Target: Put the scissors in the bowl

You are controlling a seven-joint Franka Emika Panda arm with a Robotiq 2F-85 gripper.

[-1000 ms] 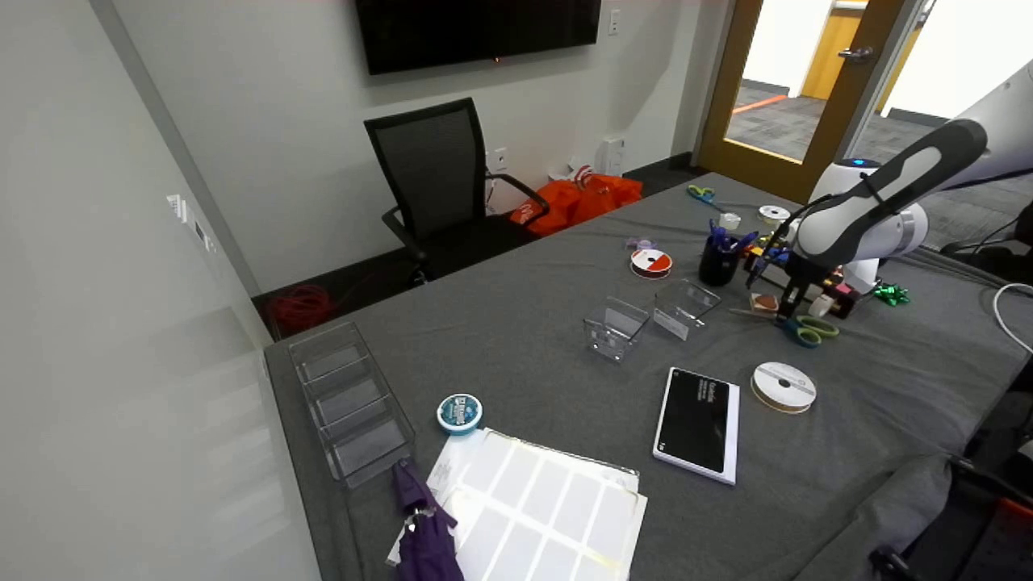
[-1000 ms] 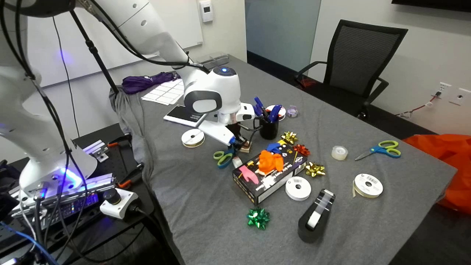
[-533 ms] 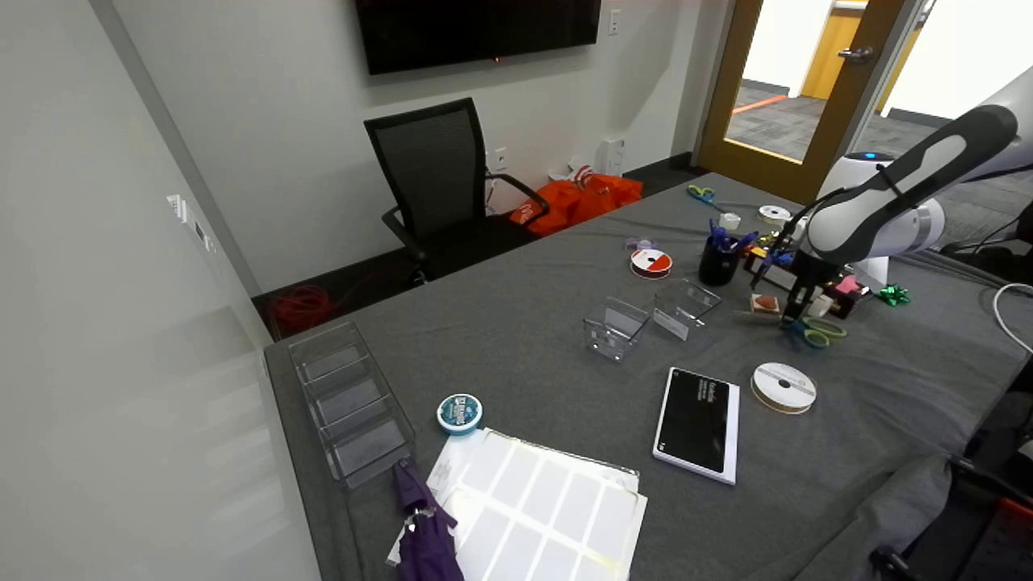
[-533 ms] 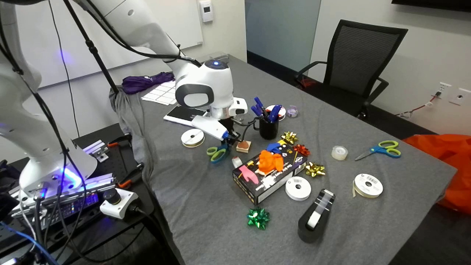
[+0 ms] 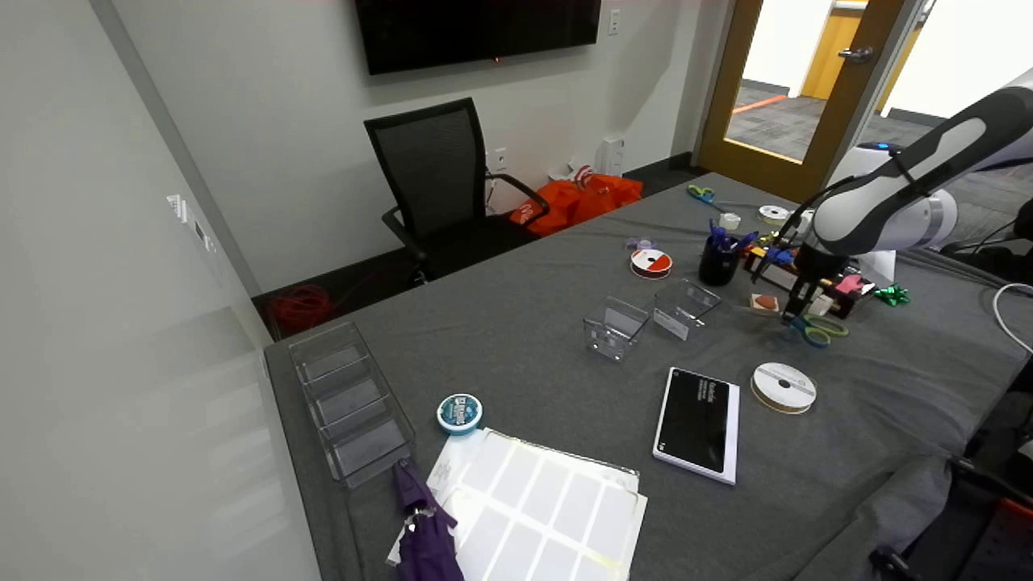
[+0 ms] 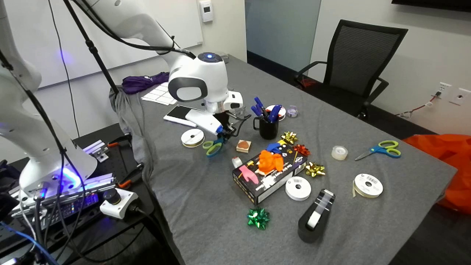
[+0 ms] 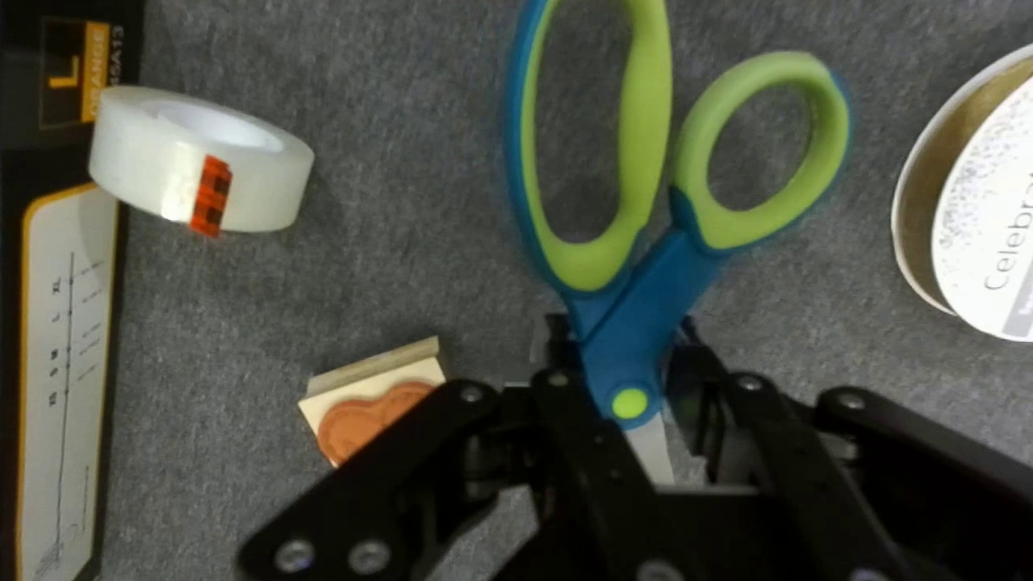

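My gripper [image 7: 623, 332] is shut on the blue-and-green scissors [image 7: 650, 294], with one finger on each side of the blue part near the pivot. In the wrist view the handles point away from the gripper, and the blades run back under it, mostly hidden. The gripper [image 5: 792, 317] and scissors [image 5: 805, 324] also show in an exterior view, low over the table; the exact height is hard to judge. A round red-and-white thing [image 5: 650, 262] lies beyond the pen mug; it looks like a ribbon spool. No clear bowl shows otherwise.
A wooden stamp [image 6: 243, 146], a pen mug [image 6: 268, 129] and a glove box [image 6: 266, 180] stand close by. A white spool [image 5: 784, 385], a black tablet box [image 5: 698, 424] and clear holders [image 5: 616, 327] lie nearby. A second pair of scissors [image 6: 378, 149] lies far off.
The gripper has moved with the scissors away from the glove box, leftward in an exterior view and a little rightward from the other camera. The stamp is now uncovered. The blades now barely show from outside.
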